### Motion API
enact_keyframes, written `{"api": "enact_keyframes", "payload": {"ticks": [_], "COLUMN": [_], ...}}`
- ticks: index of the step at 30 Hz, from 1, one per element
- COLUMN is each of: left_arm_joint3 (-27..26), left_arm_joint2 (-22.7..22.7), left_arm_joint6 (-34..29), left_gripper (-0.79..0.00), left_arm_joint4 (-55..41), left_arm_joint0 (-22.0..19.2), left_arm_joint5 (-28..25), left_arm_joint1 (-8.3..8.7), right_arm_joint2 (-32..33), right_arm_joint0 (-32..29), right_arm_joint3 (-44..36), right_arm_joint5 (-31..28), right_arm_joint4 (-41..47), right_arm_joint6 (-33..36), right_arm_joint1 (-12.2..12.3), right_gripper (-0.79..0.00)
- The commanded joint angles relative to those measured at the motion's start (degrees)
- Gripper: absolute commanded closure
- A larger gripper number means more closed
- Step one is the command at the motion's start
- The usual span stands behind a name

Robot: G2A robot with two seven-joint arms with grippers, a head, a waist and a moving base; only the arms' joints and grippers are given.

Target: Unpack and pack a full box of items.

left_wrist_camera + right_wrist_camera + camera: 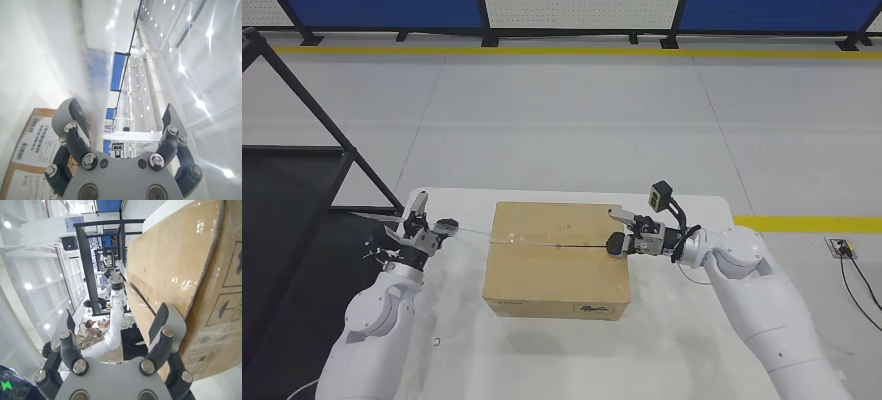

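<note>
A closed brown cardboard box [552, 260] sits mid-table, with a taped seam along its top flaps [170, 262]. My left gripper [432, 217] hovers off the box's left end, open. A translucent strip of peeled tape [94, 75] runs past one of its fingers [79, 117] and stretches as a thin line [470, 231] back to the box, whose labelled end [28, 144] shows behind. My right gripper [620, 228] is at the box's right end, open [115, 311], with one finger [158, 321] against the top edge. The left gripper [116, 277] also appears beyond the box's far end.
The white table [682, 330] has bare room in front and to the right of the box. A black metal frame [302, 130] stands off the table's left side. A yellow floor line [802, 222] and a cable [857, 285] lie to the right.
</note>
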Motion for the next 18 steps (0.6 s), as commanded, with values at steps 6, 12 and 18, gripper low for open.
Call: {"api": "enact_keyframes", "payload": {"ticks": [6,12,18], "left_arm_joint3": [-1.78,-4.58,-10.55], "left_arm_joint2": [-1.3,-1.91,-3.03], "left_arm_joint6": [-1.93,-2.57,-1.05], "left_gripper": [-0.785,-0.785,-0.785], "left_arm_joint4": [-2.35,-2.87,-0.95], "left_arm_joint0": [0.61,1.48,4.29], "left_arm_joint5": [-0.17,-1.2,-2.17], "left_arm_joint1": [0.1,0.14,0.33], "right_arm_joint2": [-0.18,-0.44,-0.54], "right_arm_joint0": [0.08,0.07,-0.11], "right_arm_joint3": [0.81,1.16,1.0], "right_arm_joint5": [0.49,0.81,1.44], "right_arm_joint4": [0.98,0.74,0.83], "right_arm_joint6": [-1.07,-2.84,-4.52], "right_arm_joint1": [-0.12,-0.19,-0.25], "right_gripper": [-0.785,-0.785,-0.785]}}
